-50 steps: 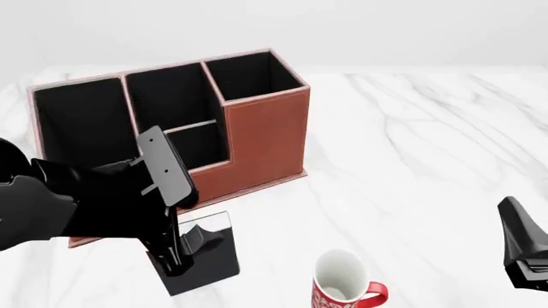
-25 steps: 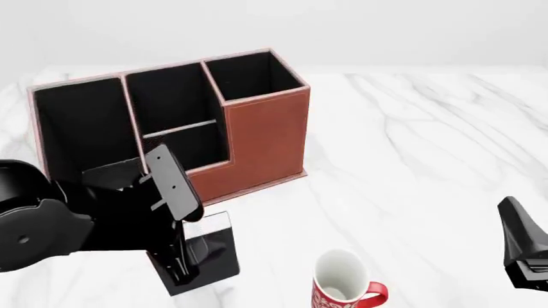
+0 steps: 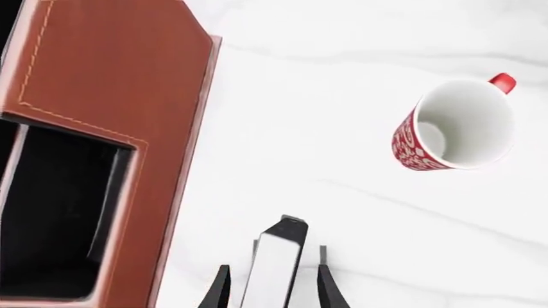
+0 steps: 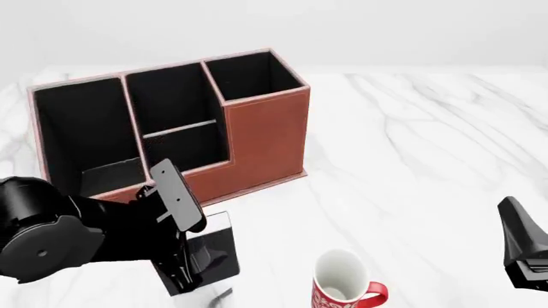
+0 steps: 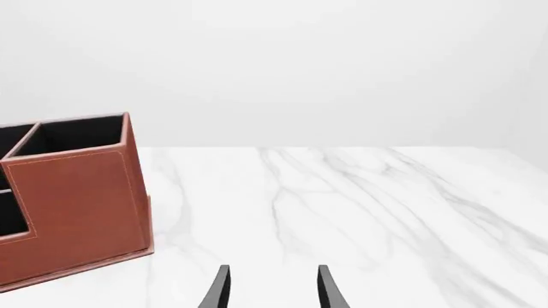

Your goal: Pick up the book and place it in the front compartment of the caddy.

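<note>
On white marble table (image 4: pixel 428 147) stands caddy (image 4: pixel 265 138)

book (image 4: pixel 214 247): lower part behind left claw (image 4: pixel 184 273) | mug (image 4: pixel 342 285): base cropped

Matte black book (image 4: pixel 214 247), reddish-brown caddy (image 4: pixel 265 138) lined black, red-and-white patterned mug (image 3: pixel 453 125), white grey-veined marble table (image 4: pixel 428 141)

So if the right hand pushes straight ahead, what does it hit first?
Probably nothing: the right hand points over bare table, with the caddy off to one side. Depth is unclear.
</note>
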